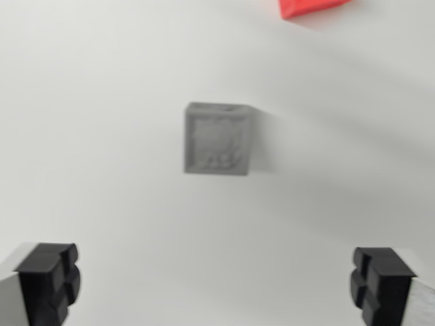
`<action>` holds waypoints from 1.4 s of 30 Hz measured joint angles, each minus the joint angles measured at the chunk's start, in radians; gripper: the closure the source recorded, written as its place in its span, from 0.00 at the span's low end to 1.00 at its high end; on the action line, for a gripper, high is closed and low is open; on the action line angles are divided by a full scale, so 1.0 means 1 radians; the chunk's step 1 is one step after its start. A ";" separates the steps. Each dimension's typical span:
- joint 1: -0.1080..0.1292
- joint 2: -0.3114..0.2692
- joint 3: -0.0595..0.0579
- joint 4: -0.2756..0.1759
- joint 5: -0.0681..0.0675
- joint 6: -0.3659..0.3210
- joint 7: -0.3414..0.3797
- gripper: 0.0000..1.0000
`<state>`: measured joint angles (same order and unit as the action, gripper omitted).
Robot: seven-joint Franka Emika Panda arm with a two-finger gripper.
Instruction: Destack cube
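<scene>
Grey cube (218,139): sits alone just above the centre of the frame, resting on the white table (102,136), its top face turned to the camera and a soft shadow falling off its right side.

Cube's surface: a raised rim frames the top face, with a faint relief inside it; the picture is too blurred to read the pattern.

Red object (309,7): cut off by the top edge, upper right of the frame, well apart from the grey cube; only a bright red corner shows, too little to tell its shape for certain.

Gripper (217,285): its jaws stand wide apart and hold nothing, with bare table between them.

Fingertips: one black pad (49,282) in the lower left corner of the frame, the other in the lower right, each on a pale metal finger.

Cube and gripper: the cube lies above the gap between the two pads in the picture, clear of both.
</scene>
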<state>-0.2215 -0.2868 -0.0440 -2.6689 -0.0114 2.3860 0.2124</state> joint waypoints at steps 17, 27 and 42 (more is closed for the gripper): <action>0.000 -0.100 0.001 0.071 -0.001 -0.172 0.002 0.00; 0.000 -0.126 0.002 0.103 -0.001 -0.231 0.002 0.00; 0.000 -0.133 0.002 0.114 -0.001 -0.251 0.002 0.00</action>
<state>-0.2216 -0.4199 -0.0418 -2.5553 -0.0126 2.1350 0.2142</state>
